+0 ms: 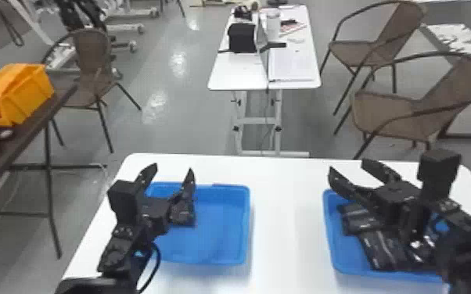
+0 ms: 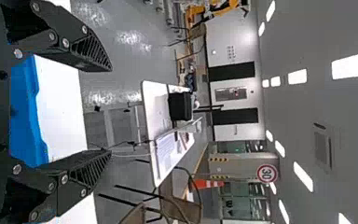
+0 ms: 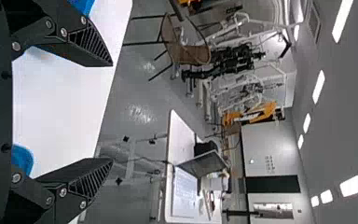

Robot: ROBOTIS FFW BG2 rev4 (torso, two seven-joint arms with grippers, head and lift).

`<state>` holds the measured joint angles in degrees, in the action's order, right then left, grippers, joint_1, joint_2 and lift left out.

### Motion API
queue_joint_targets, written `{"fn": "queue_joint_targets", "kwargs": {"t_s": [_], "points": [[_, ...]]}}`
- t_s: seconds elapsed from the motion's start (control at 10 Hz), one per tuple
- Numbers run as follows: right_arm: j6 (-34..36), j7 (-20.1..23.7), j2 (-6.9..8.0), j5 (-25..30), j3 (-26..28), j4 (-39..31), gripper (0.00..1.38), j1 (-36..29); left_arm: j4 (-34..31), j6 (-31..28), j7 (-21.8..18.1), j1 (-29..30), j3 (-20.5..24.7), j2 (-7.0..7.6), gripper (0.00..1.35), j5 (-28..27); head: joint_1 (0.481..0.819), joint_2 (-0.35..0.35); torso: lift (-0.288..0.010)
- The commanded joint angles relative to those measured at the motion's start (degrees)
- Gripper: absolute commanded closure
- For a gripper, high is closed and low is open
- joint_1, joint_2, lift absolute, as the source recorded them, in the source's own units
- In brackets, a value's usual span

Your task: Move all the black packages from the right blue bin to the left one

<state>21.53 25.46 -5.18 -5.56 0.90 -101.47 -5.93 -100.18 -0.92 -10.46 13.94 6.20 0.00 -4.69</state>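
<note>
My left gripper stands open above the left blue bin; a dark package seems to lie in that bin just beneath its finger. Above the right blue bin, my right gripper is open too. Several black packages lie in the right bin, partly covered by the right arm. In the left wrist view the left gripper has nothing between its fingers, with the bin's blue rim behind. The right gripper is likewise spread apart in the right wrist view.
Both bins stand on a white table, with bare tabletop between them. Beyond it are a second white table with a laptop and a black box, and brown chairs. An orange bin sits on a dark table at the left.
</note>
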Motion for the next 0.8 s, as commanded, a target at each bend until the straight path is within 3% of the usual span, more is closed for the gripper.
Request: {"fn": "queue_joint_targets", "kwargs": {"t_s": [0.0,0.3,0.5,0.7], "points": [[0.09,-0.94,0.00,2.31,2.80,1.10,0.33,-2.15,-4.32,-0.22,0.00,1.79,1.10,-0.15,0.16,2.15,0.695,0.101,0.000],[2.02,-4.01,0.00,2.57,9.12,5.32,0.33,-5.93,-9.77,0.48,0.44,3.82,2.94,-0.15,0.16,6.19,0.695,0.033,0.000],[4.66,-4.01,-0.26,3.27,9.83,8.75,0.33,-5.67,-10.30,0.92,0.44,3.64,3.03,-0.15,0.16,6.45,0.695,0.004,0.000],[6.07,-4.28,0.53,5.56,9.74,12.79,0.34,-4.53,-10.30,0.83,0.44,3.73,2.77,-0.15,0.16,6.28,0.695,-0.011,0.000]]}}
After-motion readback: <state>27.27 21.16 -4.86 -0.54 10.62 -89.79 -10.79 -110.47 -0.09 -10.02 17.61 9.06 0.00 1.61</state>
